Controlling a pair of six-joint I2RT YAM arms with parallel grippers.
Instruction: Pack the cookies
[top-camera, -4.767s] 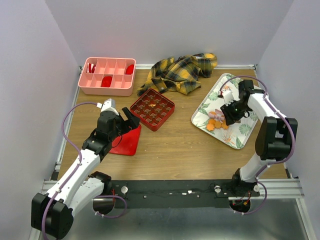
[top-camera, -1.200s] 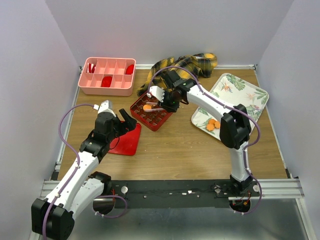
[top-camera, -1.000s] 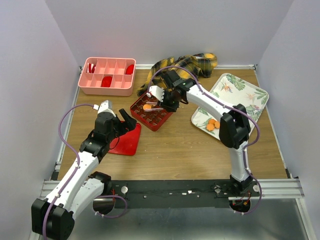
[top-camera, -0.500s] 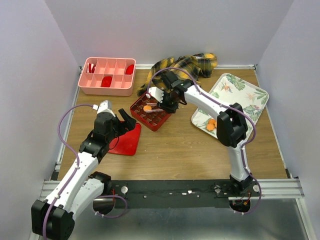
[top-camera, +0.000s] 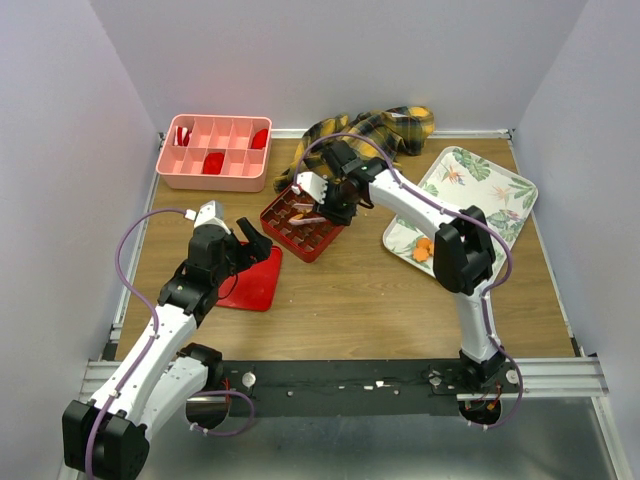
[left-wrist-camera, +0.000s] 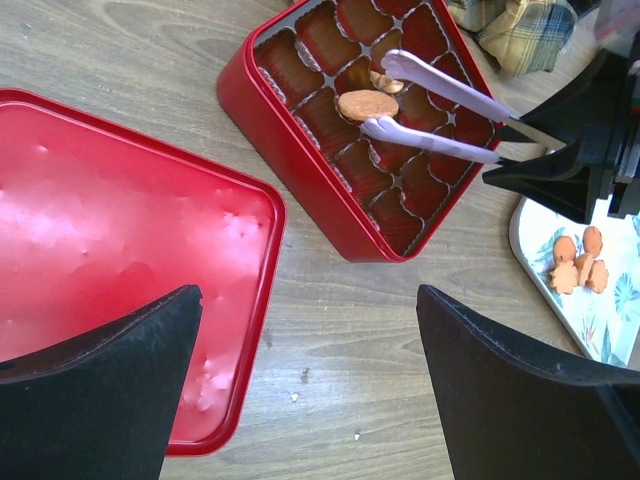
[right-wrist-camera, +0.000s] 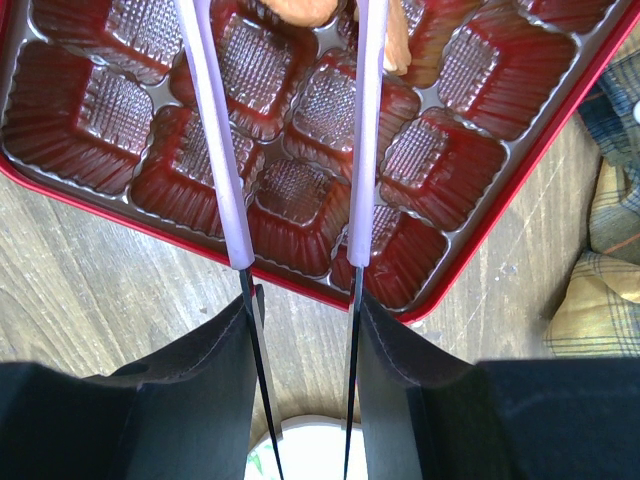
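Observation:
The red gridded box (top-camera: 303, 226) stands open at mid-table. My right gripper (top-camera: 335, 200) is shut on lilac-tipped tongs (left-wrist-camera: 440, 95), whose tips stand apart on either side of one round orange cookie (left-wrist-camera: 367, 104) in the box. In the right wrist view the tongs (right-wrist-camera: 215, 150) run from my right gripper (right-wrist-camera: 305, 330) over the box (right-wrist-camera: 480, 250), with the cookie (right-wrist-camera: 305, 8) at the top edge. Another cookie (left-wrist-camera: 385, 81) lies in a cell beside it. More cookies (top-camera: 424, 249) sit on the floral tray (top-camera: 480, 195). My left gripper (top-camera: 252, 243) is open and empty, above the table by the red lid (left-wrist-camera: 110, 230).
A pink compartment organiser (top-camera: 215, 152) with red pieces stands at the back left. A yellow plaid cloth (top-camera: 370, 130) lies behind the box. The red lid (top-camera: 250, 285) lies flat left of the box. The tray's cookies (left-wrist-camera: 578, 262) show at the left wrist view's right edge.

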